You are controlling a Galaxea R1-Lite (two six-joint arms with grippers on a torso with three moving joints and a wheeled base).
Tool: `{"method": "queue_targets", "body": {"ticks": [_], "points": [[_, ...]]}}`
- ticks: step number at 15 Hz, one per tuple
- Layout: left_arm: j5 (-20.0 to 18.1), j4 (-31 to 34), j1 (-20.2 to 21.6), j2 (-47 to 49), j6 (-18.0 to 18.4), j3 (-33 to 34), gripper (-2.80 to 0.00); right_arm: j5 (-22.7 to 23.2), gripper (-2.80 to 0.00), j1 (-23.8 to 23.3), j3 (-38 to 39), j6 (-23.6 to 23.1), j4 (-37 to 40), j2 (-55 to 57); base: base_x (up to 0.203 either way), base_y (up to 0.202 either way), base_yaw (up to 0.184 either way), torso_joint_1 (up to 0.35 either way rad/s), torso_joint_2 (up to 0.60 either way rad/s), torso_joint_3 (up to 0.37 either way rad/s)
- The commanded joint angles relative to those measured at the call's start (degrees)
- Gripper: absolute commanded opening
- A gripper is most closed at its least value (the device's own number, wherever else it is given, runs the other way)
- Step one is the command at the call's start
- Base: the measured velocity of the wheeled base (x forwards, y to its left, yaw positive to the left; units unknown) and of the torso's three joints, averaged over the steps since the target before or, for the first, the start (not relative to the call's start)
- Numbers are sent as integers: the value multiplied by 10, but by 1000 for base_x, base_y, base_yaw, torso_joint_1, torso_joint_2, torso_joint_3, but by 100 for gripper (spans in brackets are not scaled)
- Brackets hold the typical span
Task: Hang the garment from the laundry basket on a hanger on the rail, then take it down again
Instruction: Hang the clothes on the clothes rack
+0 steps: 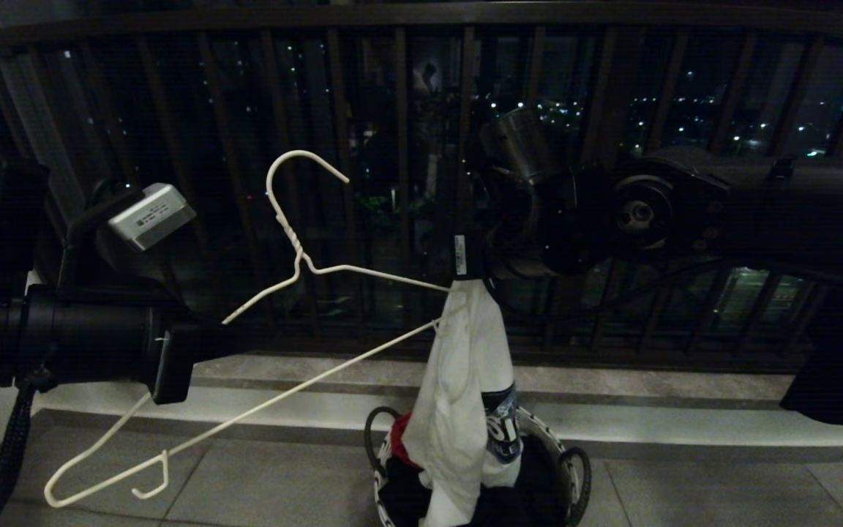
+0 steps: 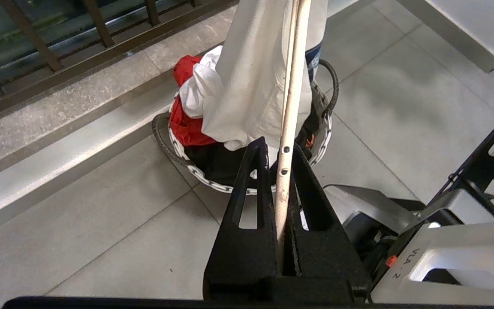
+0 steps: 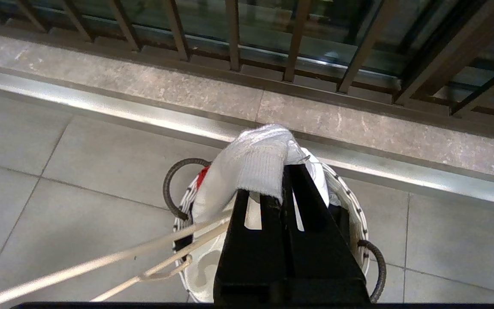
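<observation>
Left tool point(image 2: 281, 171) clamped on the hanger point(image 1: 297, 256); right tool point(image 3: 287, 180) pinching the garment point(image 1: 458, 380) by its collar above the laundry basket point(image 2: 247, 189). Risk: the hanger's far end (already among the folds) snags fabric, missing the neck opening.

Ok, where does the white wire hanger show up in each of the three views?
Head view: the hanger slants from centre down to lower left, one end in the white T-shirt.
Left wrist view: its wire runs up the middle from the left end effector.
Right wrist view: wires cross the lower left.
Shared landmark: the laundry basket.
</observation>
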Motion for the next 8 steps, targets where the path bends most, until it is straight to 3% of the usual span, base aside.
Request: {"method": "queue_targets", "body": {"ticks": [1, 8], "points": [[-2, 1, -1, 5, -2, -7, -280, -1, -280, 0, 0, 1, 1, 1, 0, 0, 0, 0, 0, 0], [4, -1, -31, 27, -27, -15, -280, -1, -280, 21, 0, 7, 2, -1, 0, 0, 0, 0, 0, 0]]}}
